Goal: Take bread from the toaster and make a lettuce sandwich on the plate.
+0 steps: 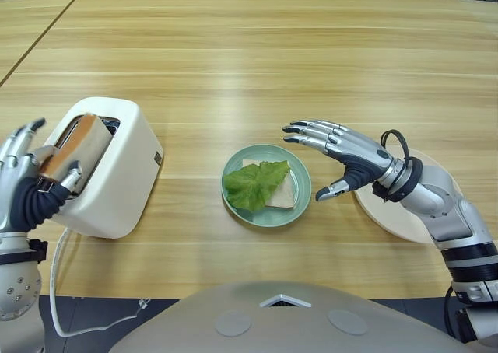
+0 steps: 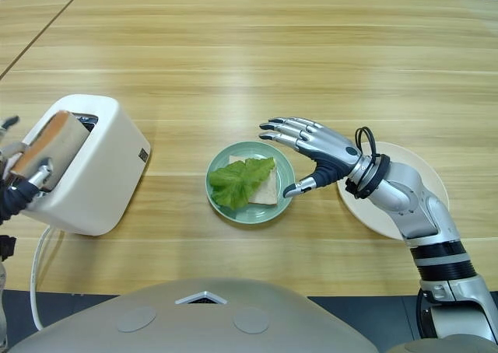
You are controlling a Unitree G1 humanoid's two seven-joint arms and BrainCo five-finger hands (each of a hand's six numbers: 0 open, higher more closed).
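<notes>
L hand (image 1: 31,174) grips bread (image 1: 78,141) standing in toaster (image 1: 128,174), frame left, slice edge running lower-left to upper-right; plate (image 1: 305,190) w/ lettuce (image 1: 253,184) lies right of it, centre; R hand (image 1: 342,155) open, just beside plate.

Lettuce (image 2: 237,183) tops bread (image 2: 268,191) on the plate (image 2: 253,214). Our right robot hand (image 2: 319,151) hangs spread beside it; our left robot hand (image 2: 17,191) grips toast (image 2: 54,139).

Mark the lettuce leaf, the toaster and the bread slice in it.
lettuce leaf (image 1: 253,186), left eye view, middle of the leaf.
toaster (image 1: 128,174), left eye view, white side wall.
bread slice (image 1: 82,139), left eye view, exposed flat face.
</notes>
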